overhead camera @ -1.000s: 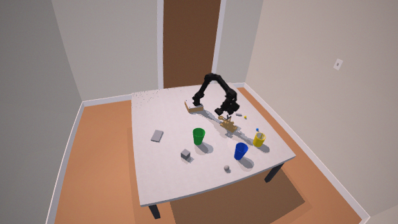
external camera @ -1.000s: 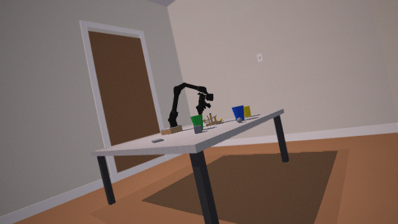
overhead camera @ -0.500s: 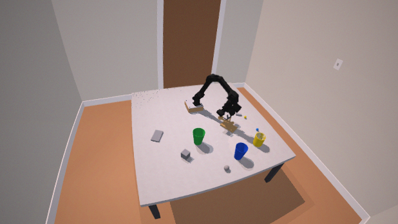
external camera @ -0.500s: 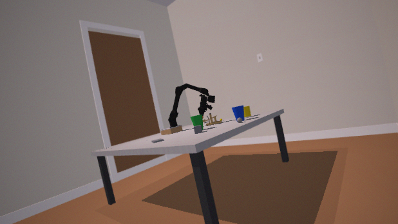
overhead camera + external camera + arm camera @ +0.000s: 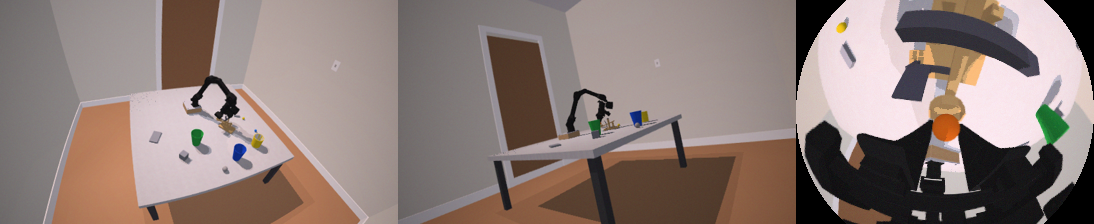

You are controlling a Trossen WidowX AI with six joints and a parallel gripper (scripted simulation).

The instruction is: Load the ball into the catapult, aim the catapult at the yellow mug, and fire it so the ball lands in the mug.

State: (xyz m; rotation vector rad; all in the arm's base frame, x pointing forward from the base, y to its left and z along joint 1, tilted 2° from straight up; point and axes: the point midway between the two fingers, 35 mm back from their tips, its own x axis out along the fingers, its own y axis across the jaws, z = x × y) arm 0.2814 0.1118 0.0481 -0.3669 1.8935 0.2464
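Note:
My gripper (image 5: 945, 124) is shut on the orange ball (image 5: 946, 127), which sits between the fingertips. In the wrist view the ball overlaps the near edge of the round cup at the end of the catapult's throwing arm; whether they touch, I cannot tell. The wooden catapult (image 5: 227, 127) (image 5: 610, 128) (image 5: 973, 72) stands on the table under the gripper, with a dark curved bar across it in the wrist view. The yellow mug (image 5: 257, 141) (image 5: 644, 116) stands upright beyond the catapult, near the table's right edge. The top view does not show the ball clearly.
A blue cup (image 5: 239, 152) (image 5: 635, 117) stands beside the yellow mug. A green cup (image 5: 196, 138) (image 5: 594, 125) (image 5: 1052, 124), a grey cube (image 5: 183, 155), a grey ball (image 5: 225, 168) and a grey slab (image 5: 156, 137) are on the table. Small yellow (image 5: 243, 118) and blue (image 5: 255, 130) balls lie past the catapult.

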